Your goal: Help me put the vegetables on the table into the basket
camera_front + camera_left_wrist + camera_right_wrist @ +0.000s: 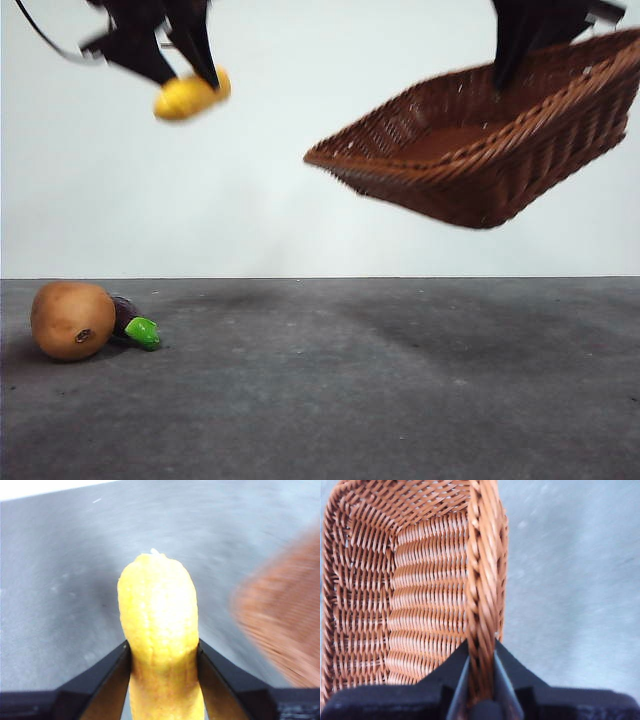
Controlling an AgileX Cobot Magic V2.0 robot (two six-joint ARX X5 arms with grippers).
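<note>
My left gripper (pixel 190 75) is shut on the yellow corn piece (pixel 190 96) and holds it high above the table's left side; the corn fills the left wrist view (pixel 157 630). My right gripper (pixel 505 75) is shut on the braided rim of the brown wicker basket (pixel 470 155) and holds it tilted in the air at the right; the rim runs between its jaws in the right wrist view (pixel 482 595). The basket looks empty. The tan potato (pixel 72 320) lies on the table (pixel 380 400) at the far left, with the purple eggplant (pixel 132 322) beside it, partly hidden.
A plain white wall stands behind the table's back edge. A blurred part of the basket (pixel 285 615) shows at the side of the left wrist view.
</note>
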